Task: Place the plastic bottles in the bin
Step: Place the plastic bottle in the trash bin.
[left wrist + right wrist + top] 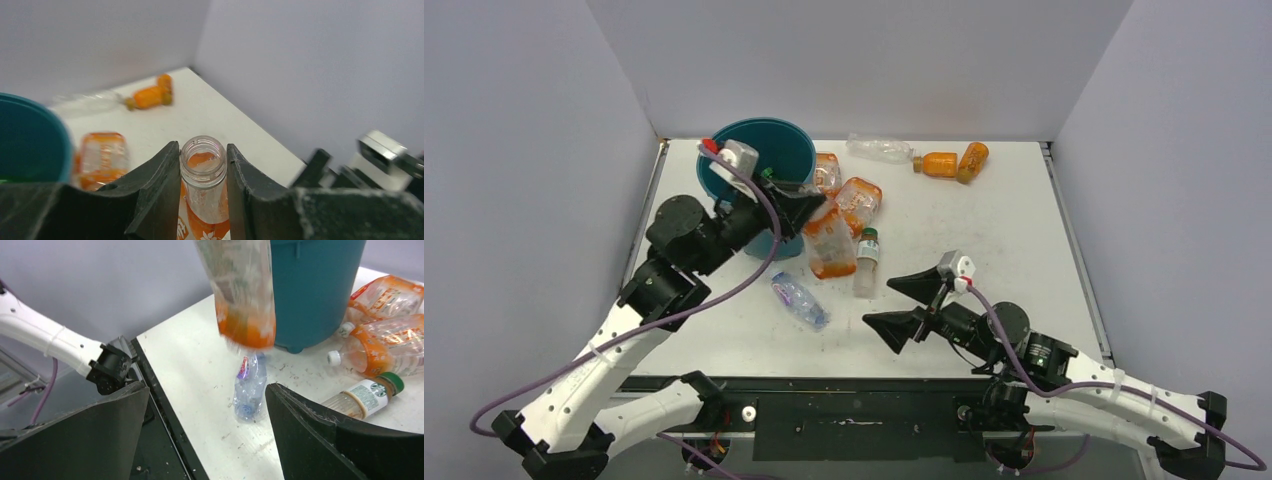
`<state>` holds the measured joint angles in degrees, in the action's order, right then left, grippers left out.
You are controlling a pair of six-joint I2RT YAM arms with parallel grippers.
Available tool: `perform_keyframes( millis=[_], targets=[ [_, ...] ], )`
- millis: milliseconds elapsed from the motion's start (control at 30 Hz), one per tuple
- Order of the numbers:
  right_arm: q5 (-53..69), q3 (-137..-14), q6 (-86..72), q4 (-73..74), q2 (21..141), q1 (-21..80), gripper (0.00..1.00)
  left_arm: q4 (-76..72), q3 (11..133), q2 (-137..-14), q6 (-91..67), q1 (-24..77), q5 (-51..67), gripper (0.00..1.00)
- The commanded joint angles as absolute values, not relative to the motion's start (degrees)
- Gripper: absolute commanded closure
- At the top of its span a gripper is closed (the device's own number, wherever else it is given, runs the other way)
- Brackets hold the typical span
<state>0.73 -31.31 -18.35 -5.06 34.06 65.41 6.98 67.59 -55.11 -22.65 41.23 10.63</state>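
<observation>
My left gripper (809, 207) is shut on the neck of a clear orange-label bottle (830, 243), uncapped (202, 160), hanging in the air beside the teal bin (769, 150); the right wrist view shows it blurred (242, 295) in front of the bin (312, 285). My right gripper (904, 305) is open and empty over the near table. A blue-tinted bottle (799, 298) lies between its fingers in its wrist view (250, 387). A green-capped bottle (866, 262) lies close by. Two orange-label bottles (856, 203) lie right of the bin.
A clear bottle (879, 149) and two solid orange bottles (939, 164) lie near the back wall. White walls enclose the table on three sides. The table's dark front edge (165, 410) runs under my right gripper.
</observation>
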Motion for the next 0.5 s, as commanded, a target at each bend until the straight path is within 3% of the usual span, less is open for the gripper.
perform_keyframes(
  millis=[0, 233, 367, 467],
  targets=[
    [-5.56, -34.73, -19.63, -2.19, 29.71, 65.92, 0.1, 3.63, 73.58, -51.02, -12.34, 35.39, -5.78, 1.0],
    [-10.57, -30.24, -20.75, -3.59, 27.81, 65.92, 0.1, -7.57, 74.0, -54.74, 3.46, 26.1, -21.28, 1.0],
    [-11.06, -28.29, -21.27, -6.13, 28.95, 65.87, 0.1, -22.41, 67.69, -54.96, 6.14, 22.35, -22.5, 1.0],
    [-10.47, -27.26, -21.85, -7.2, 30.29, 65.87, 0.1, -23.86, 66.98, -57.94, 8.72, 21.38, -24.07, 1.0]
  ],
)
